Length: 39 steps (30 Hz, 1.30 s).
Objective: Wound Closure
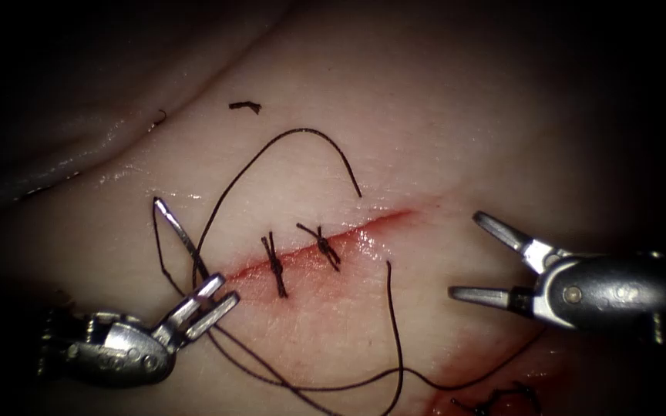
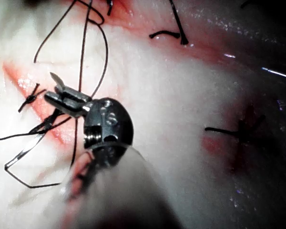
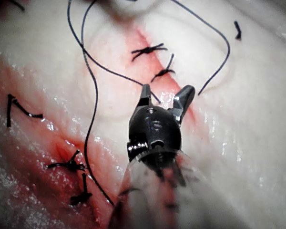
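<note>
The cut (image 1: 364, 229) runs across the tissue (image 1: 425, 139) and carries two knotted stitches (image 1: 275, 266) (image 1: 321, 246). At its left end my left tool (image 1: 217, 295) is shut on the curved needle (image 1: 183, 239), gripping it close to the tip. The needle's long body rises up and left, out of the tissue, with the thread (image 1: 302, 132) leaving its far end. In the left wrist view the needle (image 2: 28, 145) passes through the left tool (image 2: 57, 95). My right tool (image 1: 464, 255) (image 3: 166, 95) hangs open to the right of the cut, holding nothing.
Thread loops above the cut and trails along the near side (image 1: 395, 339). A cut end of thread (image 1: 244, 105) lies on the far tissue. Red fluid (image 1: 495, 362) and other dark stitches (image 1: 495, 397) (image 3: 71, 166) sit at the near right.
</note>
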### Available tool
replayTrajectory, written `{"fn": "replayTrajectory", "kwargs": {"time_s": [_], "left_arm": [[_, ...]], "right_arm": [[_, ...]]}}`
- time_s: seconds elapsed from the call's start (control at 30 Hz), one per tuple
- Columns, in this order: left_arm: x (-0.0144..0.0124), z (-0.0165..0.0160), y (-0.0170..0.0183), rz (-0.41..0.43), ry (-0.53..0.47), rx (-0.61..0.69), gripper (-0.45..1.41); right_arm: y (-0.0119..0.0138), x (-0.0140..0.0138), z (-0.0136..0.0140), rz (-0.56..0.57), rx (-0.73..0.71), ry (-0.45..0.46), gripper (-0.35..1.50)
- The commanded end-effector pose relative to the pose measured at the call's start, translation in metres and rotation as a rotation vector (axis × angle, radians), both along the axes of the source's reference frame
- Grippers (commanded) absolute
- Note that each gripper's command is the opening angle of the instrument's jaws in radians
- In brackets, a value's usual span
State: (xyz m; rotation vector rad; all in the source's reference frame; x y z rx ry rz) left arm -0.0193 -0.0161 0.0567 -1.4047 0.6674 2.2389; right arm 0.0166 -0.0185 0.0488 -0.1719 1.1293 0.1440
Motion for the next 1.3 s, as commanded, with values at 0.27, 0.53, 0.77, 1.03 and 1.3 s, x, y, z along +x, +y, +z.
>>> {"fn": "replayTrajectory", "kwargs": {"time_s": [0.27,0.53,0.77,1.03,1.3], "left_arm": [[-0.0005,0.0005,-0.0006,-0.001,0.001,0.001,-0.45],[-0.0005,0.0005,-0.0006,-0.001,0.002,0.001,-0.45],[-0.0006,0.0005,-0.0006,0.0,0.0,0.001,-0.45],[-0.0006,0.0004,-0.0007,0.0,0.001,0.001,-0.45],[-0.0006,0.0004,-0.0007,0.002,-0.001,0.001,-0.45]], "right_arm": [[-0.0038,0.0032,0.008,-0.064,-0.054,-0.012,1.26],[-0.0036,0.0051,0.008,-0.074,-0.085,-0.02,1.19],[-0.0038,0.0058,0.0088,-0.077,-0.09,-0.014,1.18],[-0.0043,0.0057,0.0089,-0.15,-0.064,-0.017,-0.35],[-0.0062,0.0045,0.0069,-0.186,-0.055,-0.006,-0.35]]}}
